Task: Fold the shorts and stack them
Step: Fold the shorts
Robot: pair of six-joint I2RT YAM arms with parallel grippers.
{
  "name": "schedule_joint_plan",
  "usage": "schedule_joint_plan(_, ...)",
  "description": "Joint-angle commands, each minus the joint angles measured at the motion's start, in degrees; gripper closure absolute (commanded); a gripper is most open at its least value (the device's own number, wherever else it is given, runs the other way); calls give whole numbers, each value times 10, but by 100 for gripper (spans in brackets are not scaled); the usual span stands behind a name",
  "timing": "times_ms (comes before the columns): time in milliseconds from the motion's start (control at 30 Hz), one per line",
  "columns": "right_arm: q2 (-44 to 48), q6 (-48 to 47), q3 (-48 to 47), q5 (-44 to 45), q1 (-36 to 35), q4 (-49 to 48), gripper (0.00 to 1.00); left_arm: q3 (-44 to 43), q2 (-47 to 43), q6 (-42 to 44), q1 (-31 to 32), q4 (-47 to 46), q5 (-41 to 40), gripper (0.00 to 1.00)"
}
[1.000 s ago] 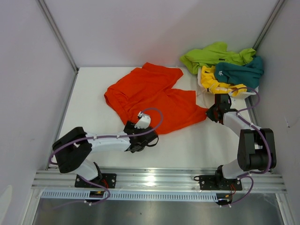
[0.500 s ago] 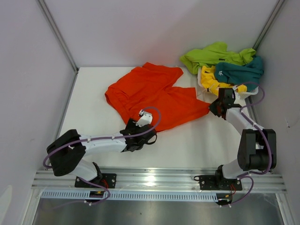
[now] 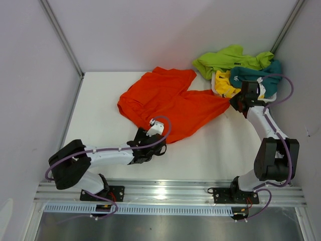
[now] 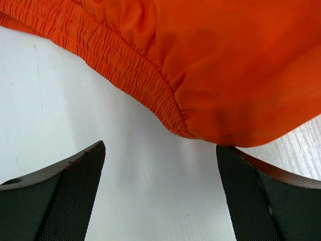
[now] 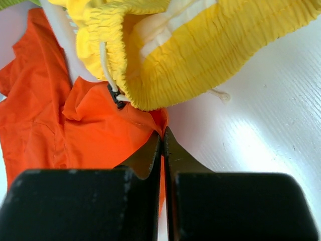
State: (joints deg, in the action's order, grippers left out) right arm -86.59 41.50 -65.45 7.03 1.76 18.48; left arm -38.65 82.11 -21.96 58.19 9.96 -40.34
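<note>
The orange shorts (image 3: 170,100) lie spread across the middle of the table (image 3: 100,110), nearer its far edge. The right gripper (image 5: 163,143) is clamped on their right-hand corner, just beside the yellow shorts (image 5: 200,45) at the far right corner. The left gripper (image 4: 159,150) stands wide apart, low on the table, at the near edge of the elastic waistband.
</note>
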Motion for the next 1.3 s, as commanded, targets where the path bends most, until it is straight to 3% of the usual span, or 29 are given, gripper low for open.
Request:
schedule_joint_plan(0, -10, -5, -20, -1, 3, 5, 100, -14, 15, 9, -3, -26, -11, 8)
schedule_joint_plan(400, -16, -2, -13, -11, 12, 1, 100, -27, 55, 30, 16, -97, 37, 9)
schedule_joint_plan(667, -14, -1, -7, -15, 13, -4, 100, -101, 147, 2, 8, -68, -16, 14)
schedule_joint_plan(800, -11, -1, -6, -18, 14, -3, 100, -167, 201, -20, -6, -4, -40, 25)
schedule_joint_plan(933, -6, -2, -1, -19, 15, -5, 100, -158, 198, -23, -18, -2, -54, 34)
schedule_joint_plan(1033, -8, -1, 1, -22, 15, -6, 100, -155, 191, -19, -19, 7, -59, 45)
schedule_joint_plan(1167, -8, -1, 3, -24, 17, -8, 100, -171, 184, -14, -19, 60, -82, 69)
schedule_joint_plan(1267, -8, -2, 3, -25, 17, -7, 100, -185, 173, -1, -19, 114, -87, 67)
